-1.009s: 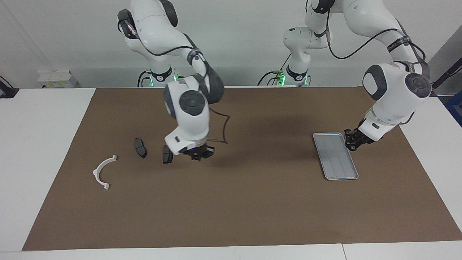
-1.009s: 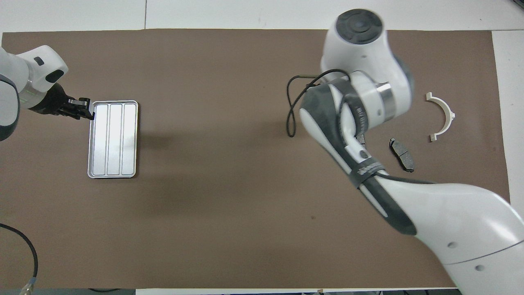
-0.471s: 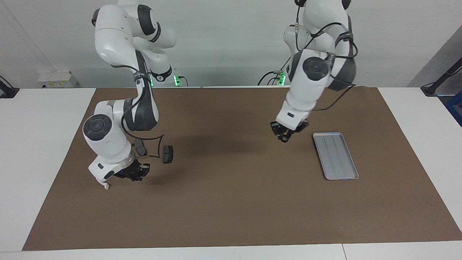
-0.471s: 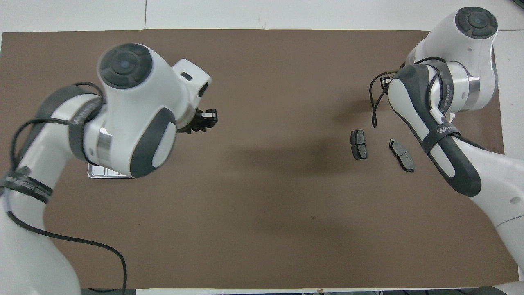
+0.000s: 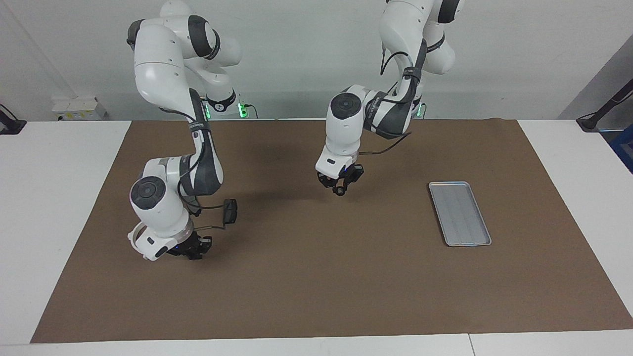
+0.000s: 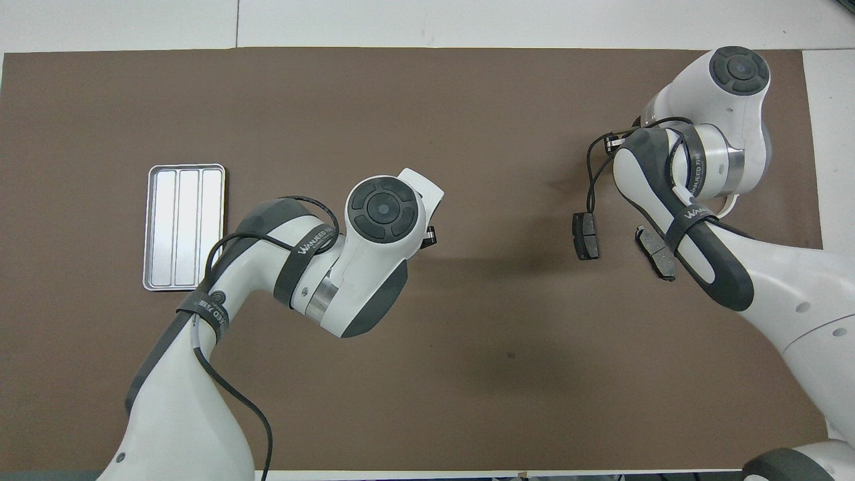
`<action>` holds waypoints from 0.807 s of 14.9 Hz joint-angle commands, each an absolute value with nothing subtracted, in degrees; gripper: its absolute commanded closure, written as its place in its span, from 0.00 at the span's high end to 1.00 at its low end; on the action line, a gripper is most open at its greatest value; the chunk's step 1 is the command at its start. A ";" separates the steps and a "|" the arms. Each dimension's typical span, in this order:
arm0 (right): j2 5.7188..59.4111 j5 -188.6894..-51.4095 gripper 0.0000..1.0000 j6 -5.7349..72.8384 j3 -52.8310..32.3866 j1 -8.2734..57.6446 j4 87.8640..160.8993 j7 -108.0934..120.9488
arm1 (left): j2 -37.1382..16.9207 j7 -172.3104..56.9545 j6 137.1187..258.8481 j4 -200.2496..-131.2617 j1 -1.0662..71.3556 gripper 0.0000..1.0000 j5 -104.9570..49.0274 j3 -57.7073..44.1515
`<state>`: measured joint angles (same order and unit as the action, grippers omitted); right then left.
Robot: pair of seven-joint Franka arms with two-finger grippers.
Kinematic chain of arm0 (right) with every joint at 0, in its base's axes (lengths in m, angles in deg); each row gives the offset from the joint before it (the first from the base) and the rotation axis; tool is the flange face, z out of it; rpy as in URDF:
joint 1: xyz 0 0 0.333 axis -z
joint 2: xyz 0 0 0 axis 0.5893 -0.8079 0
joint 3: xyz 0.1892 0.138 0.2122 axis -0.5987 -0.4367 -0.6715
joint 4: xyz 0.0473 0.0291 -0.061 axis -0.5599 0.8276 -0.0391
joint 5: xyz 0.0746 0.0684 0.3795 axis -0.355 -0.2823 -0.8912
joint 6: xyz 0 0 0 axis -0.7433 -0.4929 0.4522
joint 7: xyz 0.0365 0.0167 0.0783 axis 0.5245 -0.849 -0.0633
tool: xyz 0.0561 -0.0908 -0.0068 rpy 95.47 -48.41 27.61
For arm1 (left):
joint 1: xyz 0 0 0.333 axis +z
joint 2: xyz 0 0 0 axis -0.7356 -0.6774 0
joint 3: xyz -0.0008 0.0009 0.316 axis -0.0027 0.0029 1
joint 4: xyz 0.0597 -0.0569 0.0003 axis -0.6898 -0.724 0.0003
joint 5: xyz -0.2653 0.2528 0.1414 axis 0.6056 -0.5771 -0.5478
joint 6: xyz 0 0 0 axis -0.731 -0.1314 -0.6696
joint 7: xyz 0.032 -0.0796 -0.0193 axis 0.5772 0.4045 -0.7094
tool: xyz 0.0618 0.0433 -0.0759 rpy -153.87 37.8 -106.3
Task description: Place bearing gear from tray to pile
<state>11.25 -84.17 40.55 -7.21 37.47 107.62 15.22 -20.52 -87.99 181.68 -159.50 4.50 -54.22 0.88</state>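
Overhead, the tray (image 6: 185, 227) lies flat on the brown mat (image 5: 316, 277) toward the left arm's end of the worktop, and no part shows in it. The left gripper (image 5: 340, 185) hangs over the mat's middle, between tray and pile; its fingers look nearly closed, perhaps around something small and dark, though what it is cannot be made out. The right gripper (image 5: 194, 247) is low over the mat near the right arm's end, jaws closed on something that cannot be made out. At that end lies the pile: one dark brake pad (image 6: 586, 236) is in plain view, a second brake pad (image 6: 654, 251) is half covered by the right arm, and the white bracket (image 5: 134, 232) peeks out from under the right wrist. A black cable (image 6: 591, 175) loops off that wrist above the first pad.
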 commanded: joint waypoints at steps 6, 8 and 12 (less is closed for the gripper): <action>12.05 -84.71 1.00 41.38 -7.94 37.96 108.96 15.30 | -21.40 -90.57 190.63 -165.36 3.06 0.00 -56.70 2.23; 12.66 -84.71 1.00 40.67 -7.94 37.52 108.96 15.31 | -21.67 -90.57 192.49 -166.16 3.15 0.00 -56.71 2.40; 16.17 -83.92 1.00 34.10 -7.77 34.98 107.91 15.39 | -22.02 -90.57 193.72 -166.16 3.15 0.00 -56.71 2.40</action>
